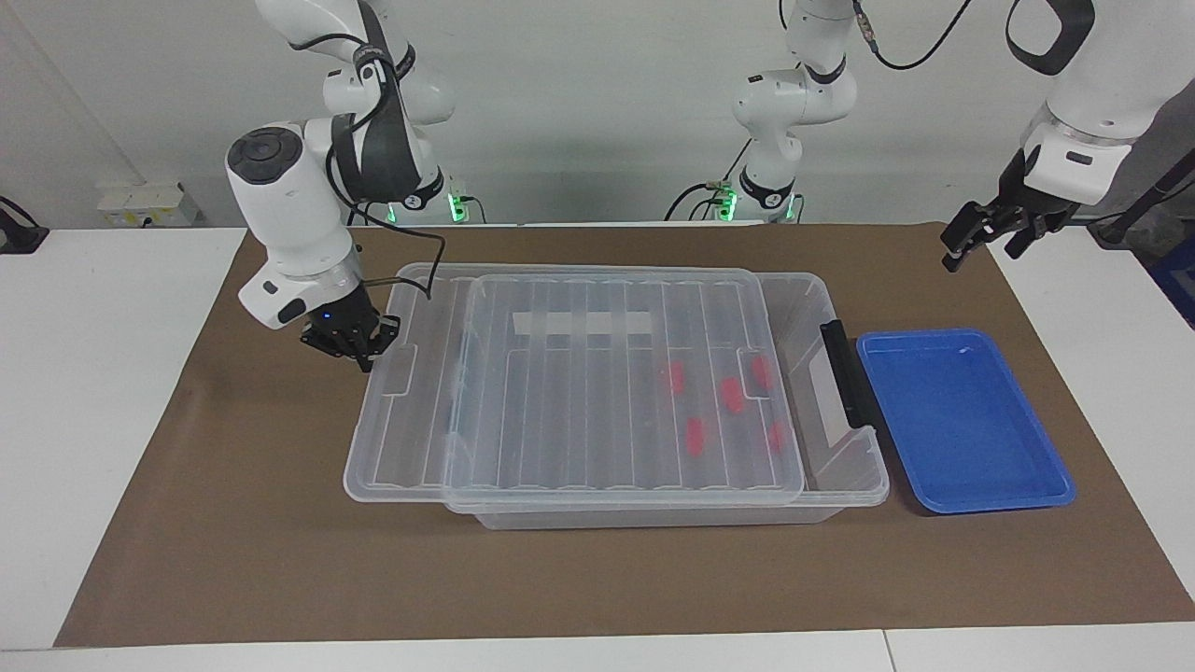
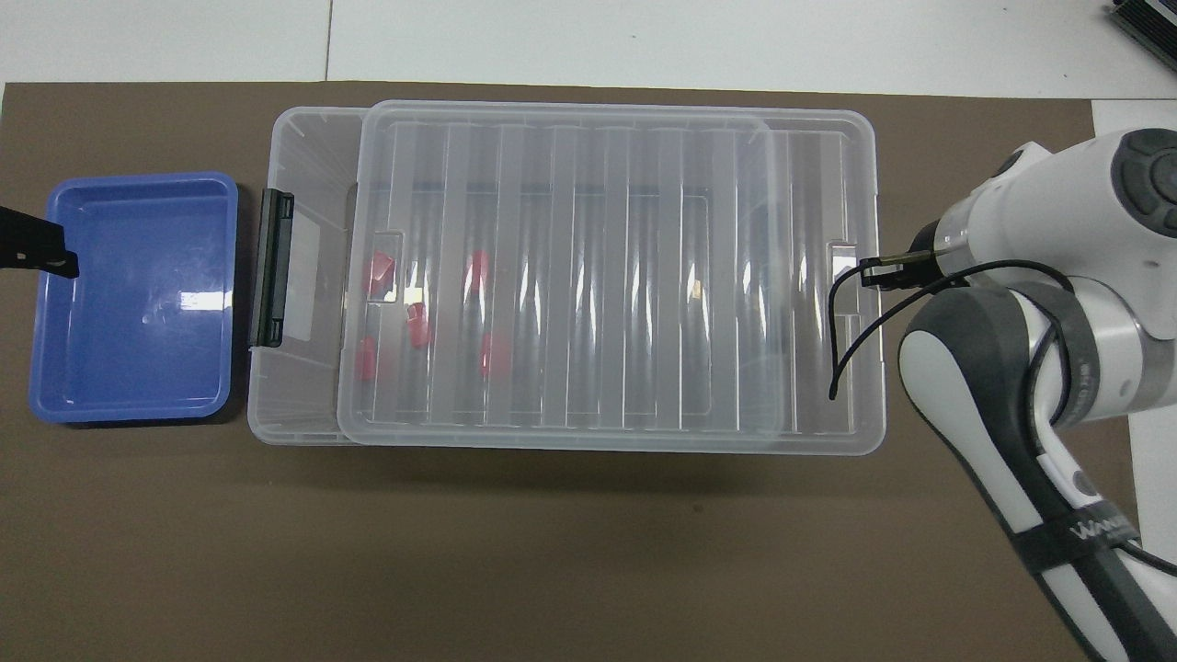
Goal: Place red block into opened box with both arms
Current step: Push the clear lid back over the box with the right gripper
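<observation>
Here the box (image 1: 845, 467) sits mid-worktop on the brown mat (image 1: 233, 560), its ribbed clear lid (image 1: 560, 411) lying over most of it and leaving only a strip open at the end with the black handle (image 1: 845, 373). The red blocks (image 1: 695, 434) lie on the box floor toward that handle end and show only dimly through the lid. The right gripper (image 1: 350, 347) is down at the lid's end tab, toward the right arm's end of the worktop, its jaws closed tight on the lid's edge. The left gripper (image 1: 980, 238) hangs in the air over the mat's corner near the blue tray (image 1: 962, 420), jaws spread wide and holding nothing. The blue tray lies just beside the box's handle end
</observation>
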`<state>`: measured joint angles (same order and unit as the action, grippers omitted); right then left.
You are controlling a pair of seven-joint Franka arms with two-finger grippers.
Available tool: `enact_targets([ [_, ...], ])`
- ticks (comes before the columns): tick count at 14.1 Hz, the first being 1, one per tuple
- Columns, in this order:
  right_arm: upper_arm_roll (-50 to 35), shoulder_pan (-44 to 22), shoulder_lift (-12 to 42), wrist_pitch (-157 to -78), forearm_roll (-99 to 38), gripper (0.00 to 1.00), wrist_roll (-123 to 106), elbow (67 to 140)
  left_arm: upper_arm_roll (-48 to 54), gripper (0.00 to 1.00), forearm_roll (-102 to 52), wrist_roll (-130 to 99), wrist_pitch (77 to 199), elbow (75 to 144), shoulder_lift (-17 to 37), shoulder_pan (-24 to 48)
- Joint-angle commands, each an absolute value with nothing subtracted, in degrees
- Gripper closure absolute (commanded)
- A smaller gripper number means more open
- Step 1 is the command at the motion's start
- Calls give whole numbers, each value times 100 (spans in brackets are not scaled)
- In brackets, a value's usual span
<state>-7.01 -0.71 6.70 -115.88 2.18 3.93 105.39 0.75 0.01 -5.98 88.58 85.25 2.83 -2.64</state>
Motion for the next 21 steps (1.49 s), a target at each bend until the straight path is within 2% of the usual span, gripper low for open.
enact_targets([
  [1,-721,-280,686,-11707,62,100,308,10582,97,0,-80,-536,8798,8473,343,-194],
  [5,-738,-422,686,-11716,-167,100,273,10573,131,0,17,-518,8929,8797,185,8],
  [11,-747,-624,686,-11848,-167,100,246,10573,132,0,176,-492,9351,8824,167,97],
  [21,-747,-721,642,-11760,-176,100,316,10564,114,0,176,-527,9299,8824,141,-35],
])
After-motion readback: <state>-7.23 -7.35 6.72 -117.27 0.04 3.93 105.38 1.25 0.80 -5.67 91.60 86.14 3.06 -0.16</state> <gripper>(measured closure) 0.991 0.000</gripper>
